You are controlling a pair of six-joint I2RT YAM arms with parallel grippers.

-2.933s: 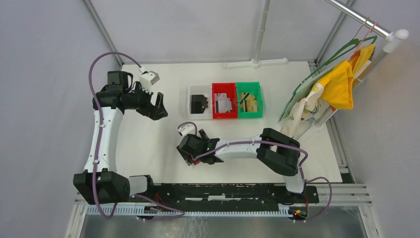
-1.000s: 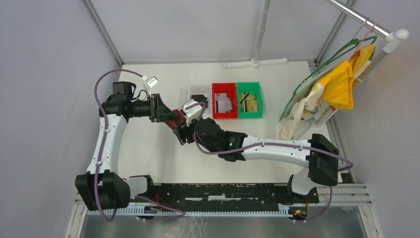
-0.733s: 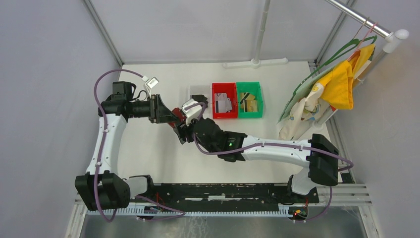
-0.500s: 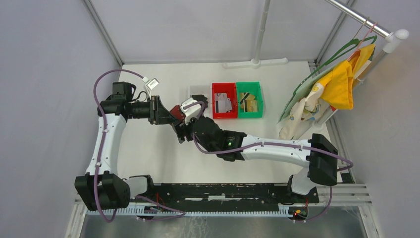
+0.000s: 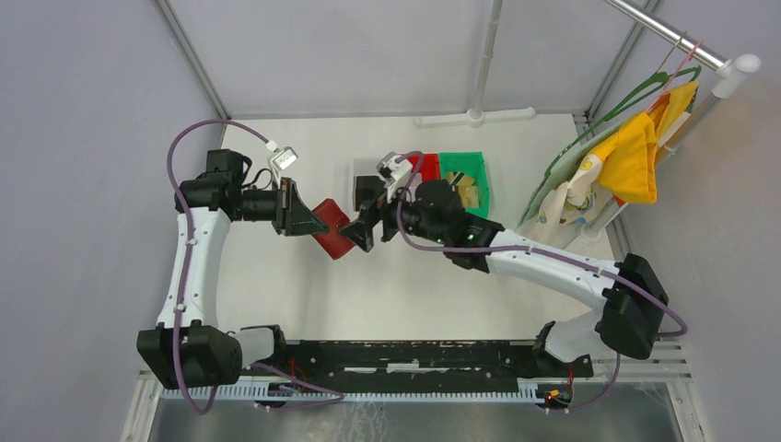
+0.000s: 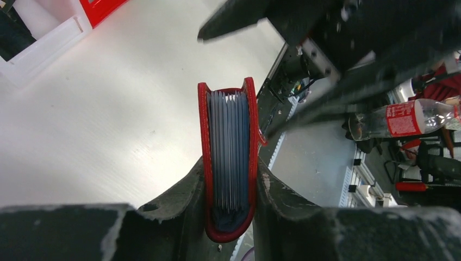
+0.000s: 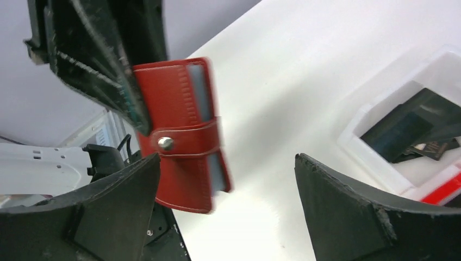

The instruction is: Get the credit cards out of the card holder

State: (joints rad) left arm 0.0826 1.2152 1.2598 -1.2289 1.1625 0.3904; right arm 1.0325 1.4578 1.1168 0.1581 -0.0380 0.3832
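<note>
Starting at the left, my left fingers (image 5: pixel 308 214) are clenched on the card holder (image 5: pixel 332 229), one pad on each red cover, holding it off the table (image 5: pixel 276 276). In the top view it juts out of them toward 4 o'clock. The left wrist view looks straight down its open edge: a tight stack of grey leaves (image 6: pixel 228 136) sits between the covers, and I can't tell which are credit cards and which are pocket dividers. None of them stands proud of the rim. Next to the right are my right fingers (image 5: pixel 361 226), released and spread wide, with nothing between them. They are just beside the holder, which lies at their 9 o'clock, so this arm is the free one and the nearer one for any pulling. From the right wrist camera the holder's long axis runs roughly 12 to 6, and the snap strap (image 7: pixel 187 142) crosses it from 9 to 3 with its stud fastened. By my reckoning that strap is what the coming move turns on: it must be undone before any card can slide out, and the free edge faces my right fingers. Further right, at about 1 o'clock from the holder, are the white bin (image 5: pixel 361 175) and the green bin (image 5: pixel 480 175), well apart from both sets of fingers.
</note>
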